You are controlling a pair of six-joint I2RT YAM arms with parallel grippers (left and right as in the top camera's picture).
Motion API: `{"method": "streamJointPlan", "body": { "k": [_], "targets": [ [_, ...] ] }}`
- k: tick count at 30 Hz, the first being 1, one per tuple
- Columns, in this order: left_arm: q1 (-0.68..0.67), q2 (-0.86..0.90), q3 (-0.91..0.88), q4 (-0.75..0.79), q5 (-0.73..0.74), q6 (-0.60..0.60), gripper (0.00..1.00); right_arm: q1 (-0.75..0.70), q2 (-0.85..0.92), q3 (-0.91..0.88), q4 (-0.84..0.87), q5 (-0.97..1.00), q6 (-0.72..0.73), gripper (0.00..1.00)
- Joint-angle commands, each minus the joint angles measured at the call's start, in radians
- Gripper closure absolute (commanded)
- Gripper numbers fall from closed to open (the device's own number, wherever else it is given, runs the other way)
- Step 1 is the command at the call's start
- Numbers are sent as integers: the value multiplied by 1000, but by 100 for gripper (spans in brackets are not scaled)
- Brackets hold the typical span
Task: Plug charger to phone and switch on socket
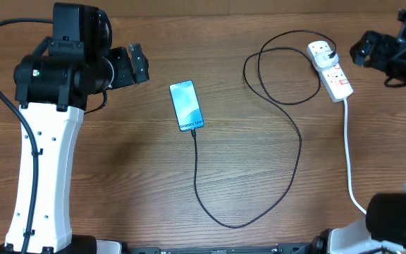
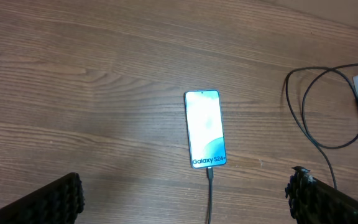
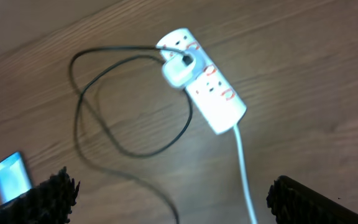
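Phone point(image 1: 187, 106) lies flat, screen up, mid-table toward the far edge. The charger cable point(image 1: 298, 148) has its tip at the phone's near end and appears seated. The cable runs toward the near edge, swings back, and loops just left of the power strip point(image 1: 337, 79) in the far right corner. The plug point(image 3: 179, 70), pale in the right wrist view, sits in the strip's middle outlet.

Judgement: only the switch is left. Cannot tell whether it is on.

Right gripper point(image 1: 361, 49) hovers just right of the strip, jaws apart and empty. Left gripper point(image 1: 139, 63) hangs left of the phone, also apart and empty.

Method: use the right arm and bring the jaws together for one stiff tip. Press straight down on the rocker by the red markings point(image 3: 228, 94) next to the occupied outlet. Avoid sideways push, since the strip looks free to slide.

Clearance: approach from the right edge, as the loop crowds the strip's left side. Bare tabletop point(image 1: 104, 176) on the left is unused.
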Motion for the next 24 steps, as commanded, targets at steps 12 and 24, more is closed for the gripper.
{"method": "streamJointPlan", "body": {
  "k": [12,24],
  "targets": [
    [5,4,-2,3,-3,19,0,1,-350,-5,-218,-79,-7,0],
    [5,4,-2,3,-3,19,0,1,-710,-283,-214,-221,-6,0]
  ]
}}
